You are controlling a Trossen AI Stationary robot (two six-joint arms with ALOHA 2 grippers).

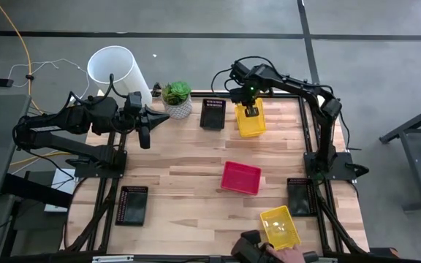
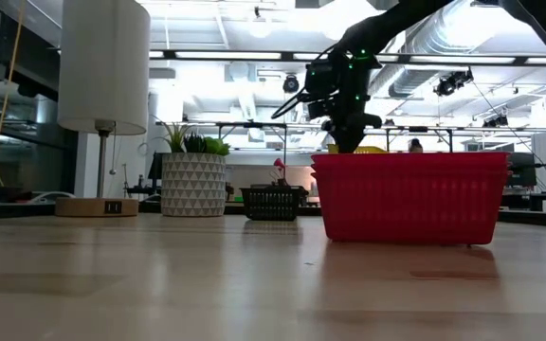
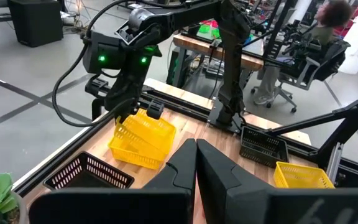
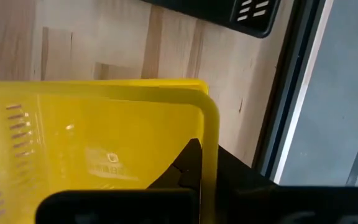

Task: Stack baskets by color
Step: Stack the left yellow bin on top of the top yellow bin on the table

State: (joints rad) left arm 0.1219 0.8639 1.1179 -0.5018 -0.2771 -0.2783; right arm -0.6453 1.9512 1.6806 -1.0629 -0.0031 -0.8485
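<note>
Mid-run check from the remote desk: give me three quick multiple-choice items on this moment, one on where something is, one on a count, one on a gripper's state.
1. Where is the red basket?
A. mid-table
B. beside the plant
C. off the table

2. How many black baskets lie on the table in the high view?
A. one
B. three
C. five

3. What is the right gripper doing?
A. hanging open
B. shut on a yellow basket
C. shut on nothing

Answers:
1 A, it sits alone near the centre of the boards.
2 B, one by the plant pot, one at each side near the arm bases.
3 B, its fingers pinch the basket's rim in the right wrist view.
</note>
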